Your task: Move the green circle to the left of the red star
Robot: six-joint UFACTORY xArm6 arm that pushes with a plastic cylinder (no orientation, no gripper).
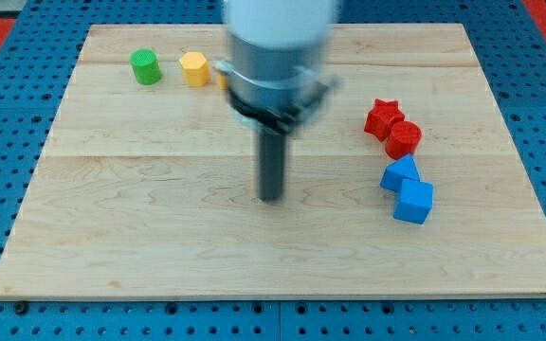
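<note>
The green circle [145, 67] stands near the board's top left. The red star [382, 116] lies at the view's right, touching a red circle [405, 139] just below and right of it. My tip [271, 197] moves over the board near the middle, far to the right of and below the green circle, and well left of the red star. It touches no block.
A yellow hexagon [194, 69] sits just right of the green circle; another yellow-orange block beside it is mostly hidden by the arm. Two blue blocks [400, 175] [413, 201] lie below the red circle. The wooden board [83, 237] lies on a blue pegboard.
</note>
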